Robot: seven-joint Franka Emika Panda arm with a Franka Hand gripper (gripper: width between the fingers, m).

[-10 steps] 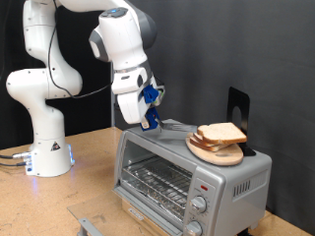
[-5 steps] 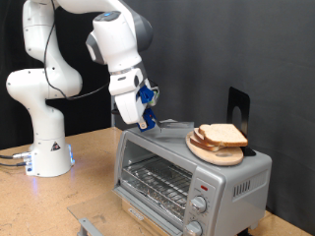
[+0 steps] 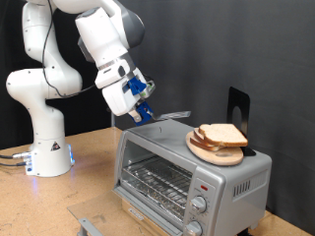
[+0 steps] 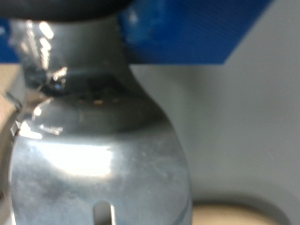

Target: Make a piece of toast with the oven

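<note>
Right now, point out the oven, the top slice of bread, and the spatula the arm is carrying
oven (image 3: 157, 155), exterior view, on its silver top front edge.
top slice of bread (image 3: 222, 134), exterior view, on its pale face.
spatula (image 3: 173, 115), exterior view, on its metal blade; handle at the gripper (image 3: 141, 106).

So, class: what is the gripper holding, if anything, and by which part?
The gripper holds a metal spatula by its handle, blade out above the oven.

Silver oven (image 3: 187, 172), pale tan-crusted toast (image 3: 222, 134), steel spatula (image 3: 169, 116).
</note>
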